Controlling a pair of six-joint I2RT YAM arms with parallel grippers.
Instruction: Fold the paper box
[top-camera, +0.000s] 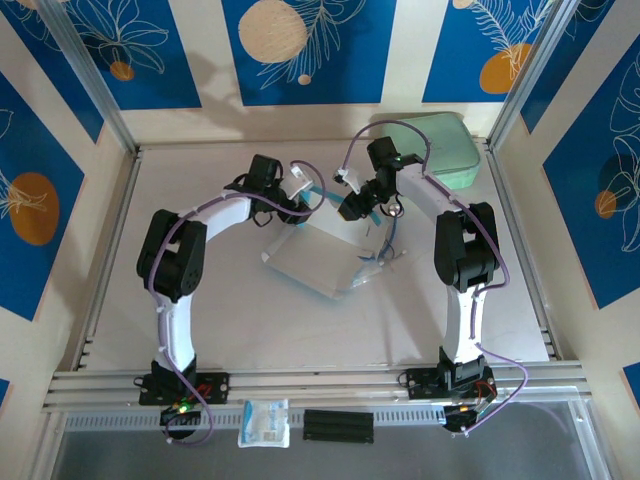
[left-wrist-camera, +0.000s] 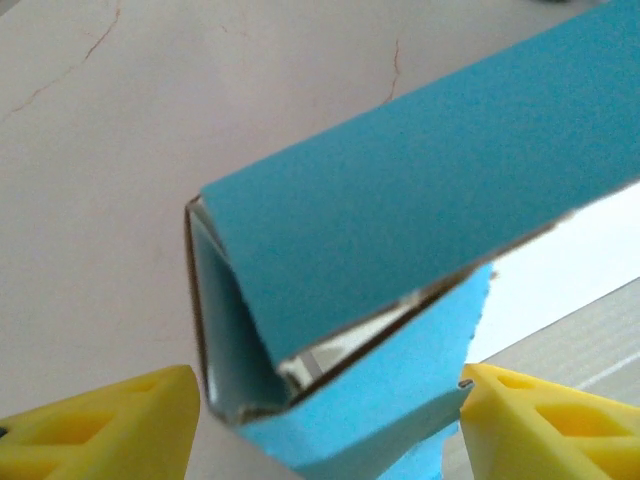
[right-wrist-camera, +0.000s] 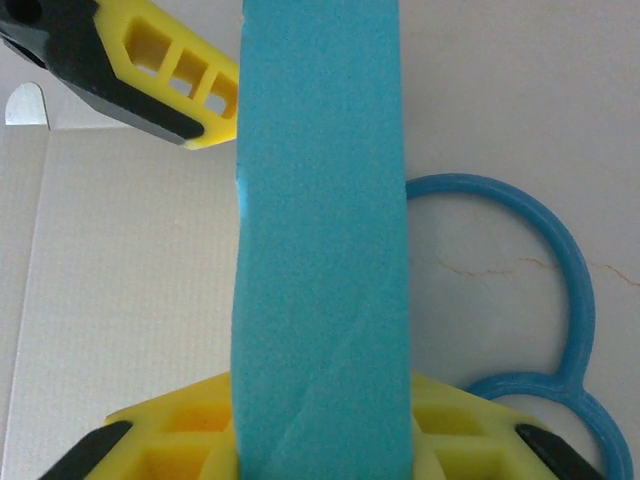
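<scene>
Top external view had the paper box (top-camera: 318, 262) mid-table, its raised blue far wall running left to right between both claws, equally near each. Left gripper (left-wrist-camera: 330, 400) stood spread astride the folded corner; right gripper (right-wrist-camera: 320, 430) pinched the blue flap. Mint-green case (top-camera: 432, 148) sat far right, contents hidden.
</scene>
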